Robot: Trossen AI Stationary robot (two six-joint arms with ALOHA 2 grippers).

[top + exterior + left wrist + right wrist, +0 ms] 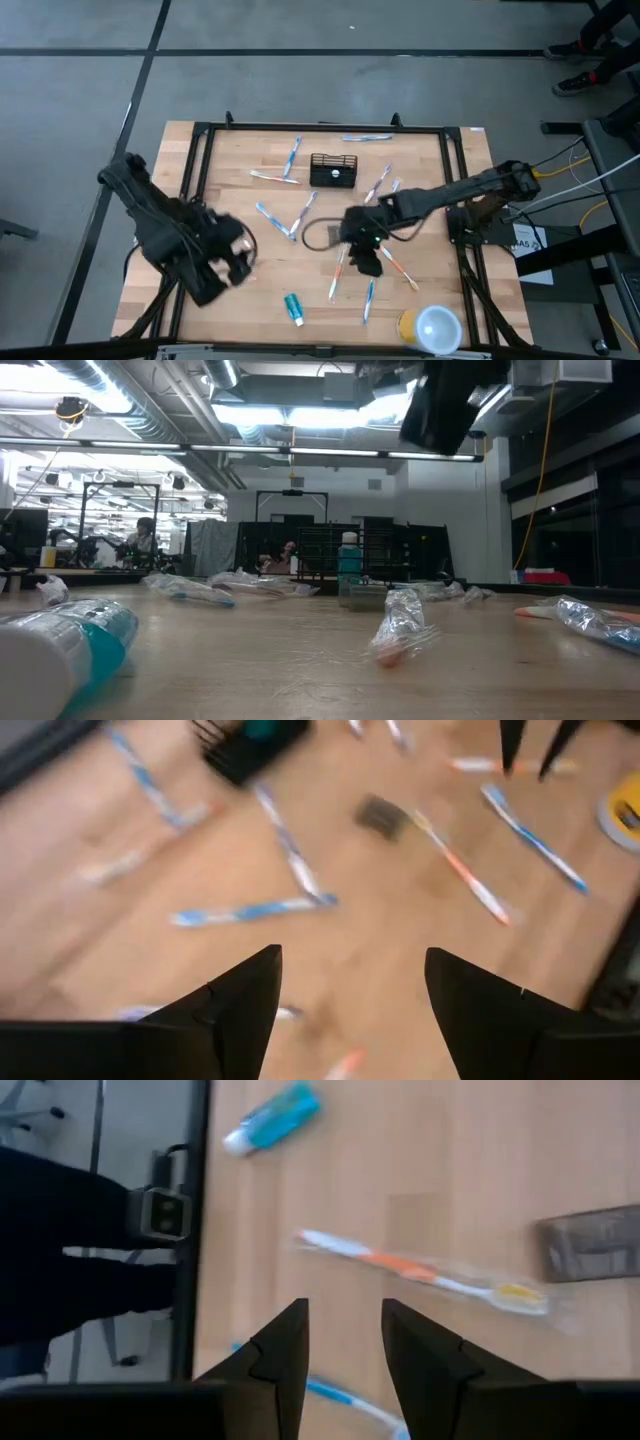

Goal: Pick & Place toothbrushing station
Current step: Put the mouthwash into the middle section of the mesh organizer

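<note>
Wooden table [230,200], black mesh holder [333,171] long axis crosswise, both hands [238,262] [362,250] open, empty.

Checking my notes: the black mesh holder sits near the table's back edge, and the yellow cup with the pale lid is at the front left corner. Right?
Not quite. The high view shows the yellow cup at the front right corner, not the left. The black mesh holder does sit near the back edge.

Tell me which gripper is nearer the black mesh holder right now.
Right. The right gripper hangs over the table's middle, just in front of the black mesh holder; the left gripper is off toward the table's left edge, farther away.
</note>
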